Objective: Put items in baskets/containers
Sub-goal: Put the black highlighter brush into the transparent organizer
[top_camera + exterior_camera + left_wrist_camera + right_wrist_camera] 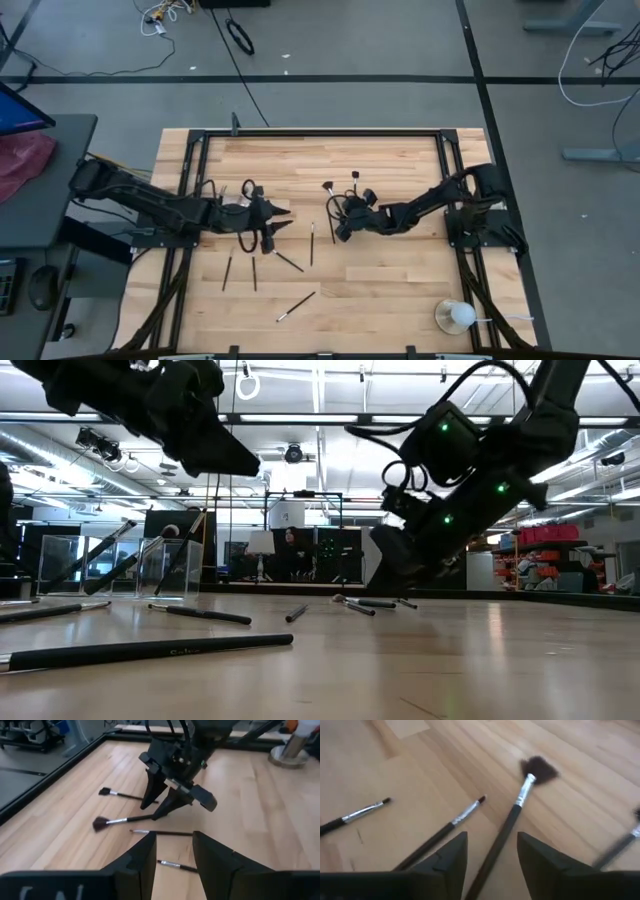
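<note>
Several slim dark makeup brushes lie flat on the wooden table. A clear holder stands upright with a few brushes leaning in it. My right gripper is open and low over the table. Its fingers stand on either side of the handle of a fan-tufted brush, also seen in the left wrist view. Whether they touch it does not show. My left gripper is open, above the table, facing the right gripper. In the high view they sit near mid-table, left and right.
Loose brushes lie near the table's middle, and one nearer the near edge. Another brush lies toward the far side. A white round ball-like object with a stick sits at the near right corner.
</note>
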